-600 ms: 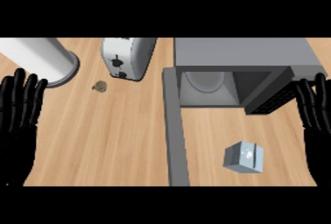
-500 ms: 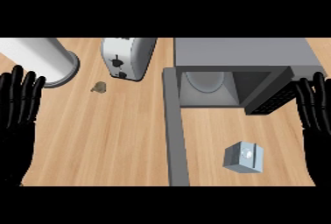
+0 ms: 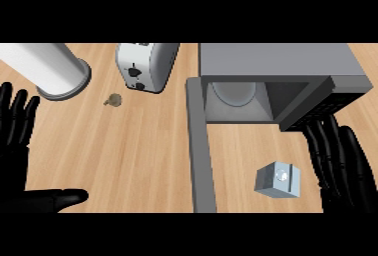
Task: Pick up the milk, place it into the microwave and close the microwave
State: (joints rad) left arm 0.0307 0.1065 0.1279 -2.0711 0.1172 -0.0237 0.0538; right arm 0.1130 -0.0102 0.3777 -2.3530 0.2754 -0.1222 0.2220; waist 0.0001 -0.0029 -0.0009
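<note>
On the wooden table [image 3: 133, 150], just in front of the open microwave [image 3: 280, 75], the milk [image 3: 278, 179] stands upright as a small grey-blue carton, touched by neither hand. The right hand [image 3: 341, 165] hangs just beside it at the view's right, fingers straight and released, pointing toward the microwave and holding nothing. The left hand [image 3: 18, 125] rests open at the left edge, fingers up, well apart from the carton. The microwave's door [image 3: 201, 150] is swung out toward the robot, and a pale plate [image 3: 235, 92] shows inside the cavity.

By my judgement the picking step has only begun: the next move calls for the right hand to shift left over the carton and curl round it, before lifting it past the door into the cavity.

Against the earlier frame the right hand has drawn a little lower and closer to the milk, the left hand has drawn left and a little lower, its thumb now in view, and the carton has stayed put
</note>
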